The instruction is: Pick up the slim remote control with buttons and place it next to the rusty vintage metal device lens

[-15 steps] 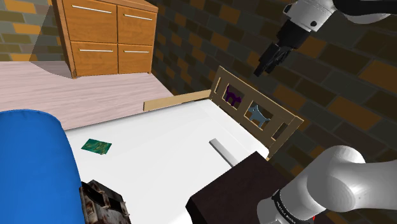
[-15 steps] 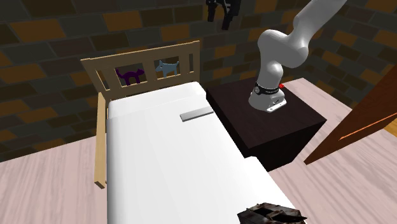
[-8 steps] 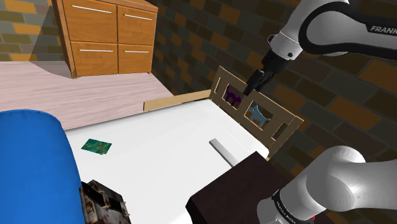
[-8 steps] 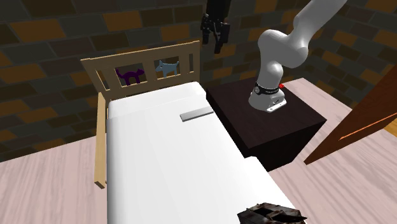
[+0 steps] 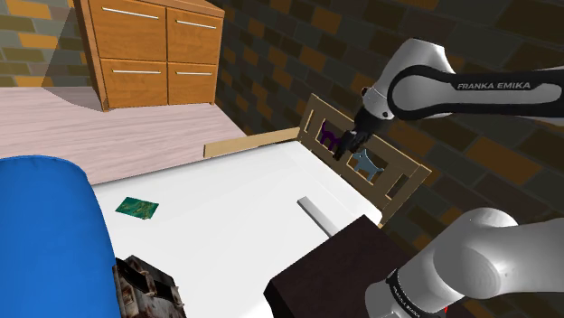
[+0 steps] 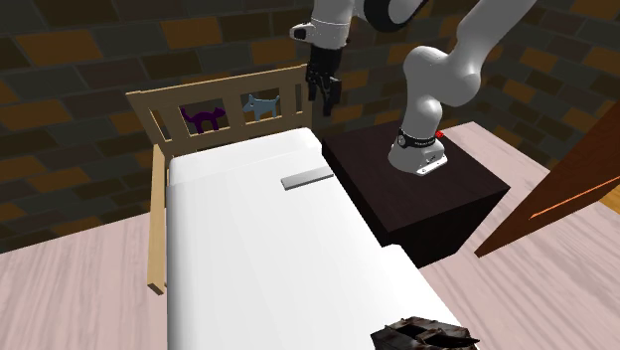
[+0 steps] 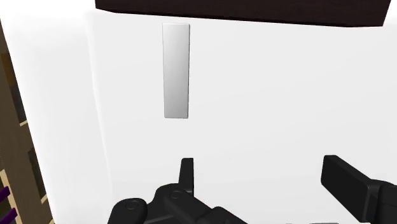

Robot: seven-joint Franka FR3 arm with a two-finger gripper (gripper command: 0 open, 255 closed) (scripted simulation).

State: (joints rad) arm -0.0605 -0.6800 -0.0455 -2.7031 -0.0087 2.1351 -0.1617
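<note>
The slim remote (image 5: 316, 213) is a plain pale grey bar lying flat on the white bed (image 5: 226, 208), close to the dark stand. It also shows as the remote (image 6: 306, 179) and the remote (image 7: 176, 70). The rusty metal device (image 5: 149, 287) sits at the far end of the bed from it, the device (image 6: 425, 334) at the second exterior view's bottom edge. My gripper (image 5: 343, 149) hangs in the air by the wooden headboard, above the bed and apart from the remote. The gripper (image 7: 267, 181) is open, its fingers (image 7: 347, 184) wide apart with nothing between them.
A wooden headboard (image 5: 366, 158) with purple and grey-blue cat cut-outs stands just behind the gripper. The dark box stand (image 6: 417, 194) adjoins the bed beside the remote. A green card (image 5: 137, 207) lies on the bed, a blue shape (image 5: 45, 235) to its left. A wooden dresser (image 5: 158, 50) stands far off.
The arm has come down: the gripper dropped from high by the brick wall to the level of the headboard, nearer the bed. The fingers stayed open. The remote has not moved.
</note>
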